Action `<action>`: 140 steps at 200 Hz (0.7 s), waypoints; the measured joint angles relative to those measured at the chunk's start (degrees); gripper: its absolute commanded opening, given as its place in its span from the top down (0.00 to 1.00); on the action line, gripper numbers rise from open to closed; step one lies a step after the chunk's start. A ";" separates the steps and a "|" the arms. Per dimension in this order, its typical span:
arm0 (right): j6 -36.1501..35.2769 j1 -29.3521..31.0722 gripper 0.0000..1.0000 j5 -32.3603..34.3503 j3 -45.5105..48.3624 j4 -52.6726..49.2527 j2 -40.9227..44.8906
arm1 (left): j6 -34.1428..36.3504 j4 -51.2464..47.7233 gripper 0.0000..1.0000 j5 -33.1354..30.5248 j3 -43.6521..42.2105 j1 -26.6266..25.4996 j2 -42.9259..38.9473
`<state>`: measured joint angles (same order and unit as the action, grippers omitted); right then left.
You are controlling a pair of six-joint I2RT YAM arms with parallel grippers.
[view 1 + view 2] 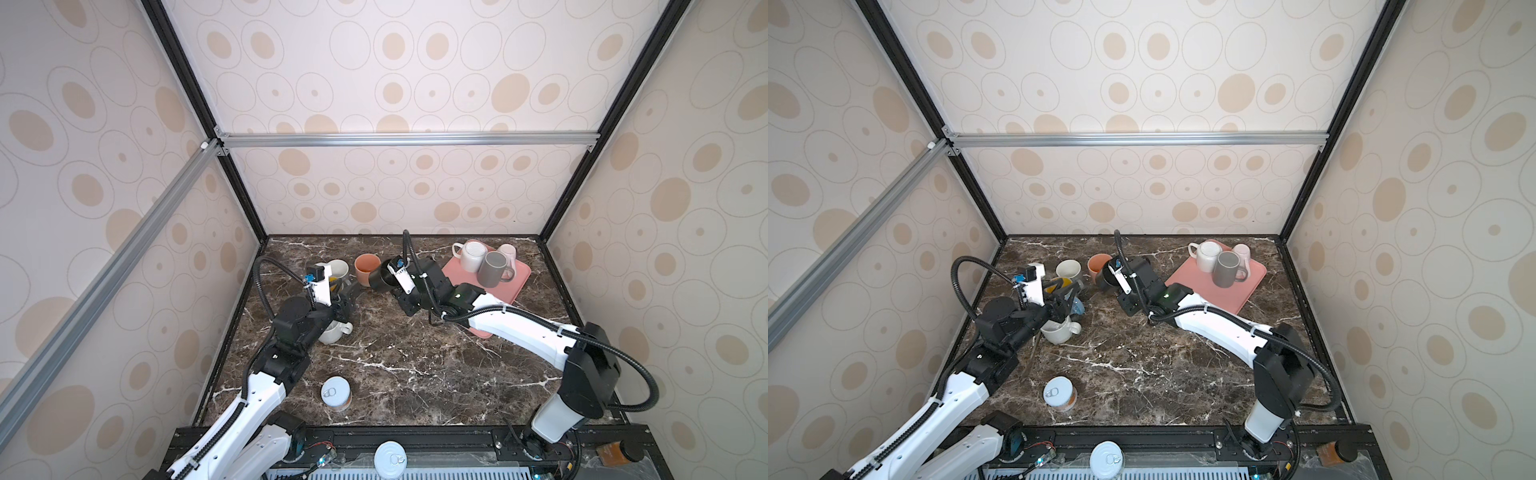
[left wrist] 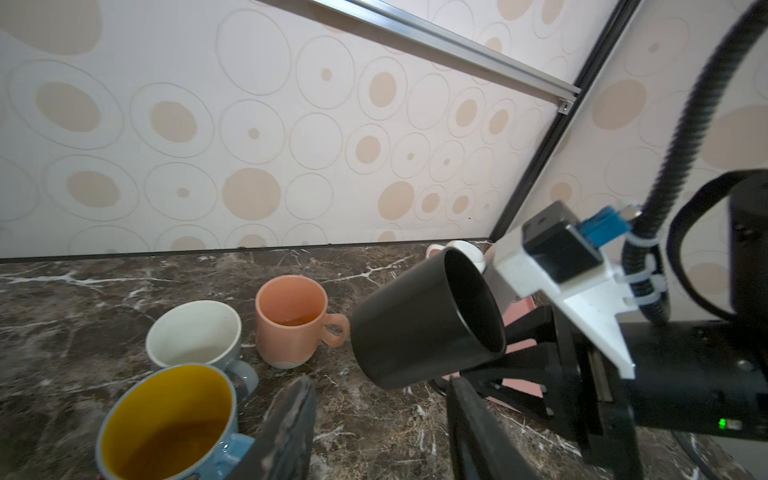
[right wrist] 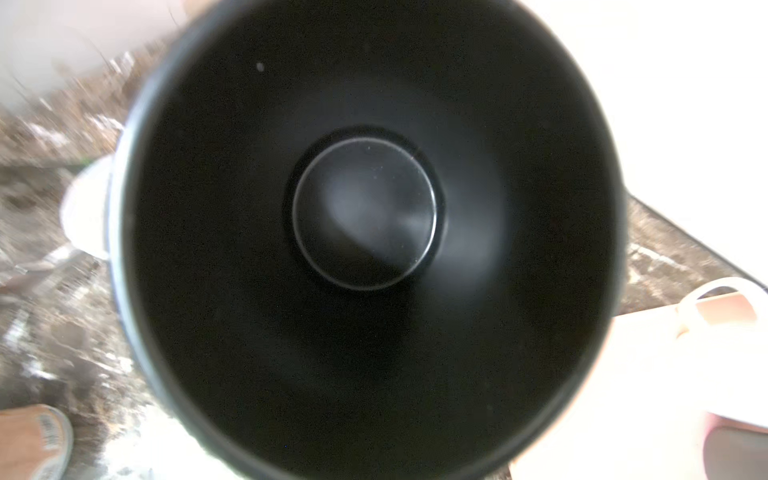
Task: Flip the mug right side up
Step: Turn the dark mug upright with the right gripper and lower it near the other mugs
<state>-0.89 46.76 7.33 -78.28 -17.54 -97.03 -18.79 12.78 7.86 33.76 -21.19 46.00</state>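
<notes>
Clearly empty, the matte black mug [image 2: 415, 328] tilts sideways, rim pinched by the right end effector [image 2: 508, 350].

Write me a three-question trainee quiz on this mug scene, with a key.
1. True or false: the black mug stands upright on the table.
2. Fill in: the black mug is held by the ___ gripper.
3. The upright mug nearest the black mug is: A green, B peach, C purple.
Key: 1 false, it is tilted in the grip; 2 right, the right gripper holds it; 3 B.
</notes>
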 measured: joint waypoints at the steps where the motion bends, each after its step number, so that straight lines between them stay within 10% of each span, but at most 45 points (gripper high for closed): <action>1: -0.07 0.00 1.00 0.02 -0.17 -0.22 -0.33 | 0.00 0.00 0.47 -0.04 -0.02 0.00 -0.09; 140: -3.37 -0.50 1.00 -3.96 -22.38 -13.38 -24.83 | 0.94 -2.16 0.43 -6.43 -1.99 1.22 -4.37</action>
<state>-4.25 46.26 3.38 -100.66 -30.92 -121.86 -17.85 10.61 1.43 31.77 -19.97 41.63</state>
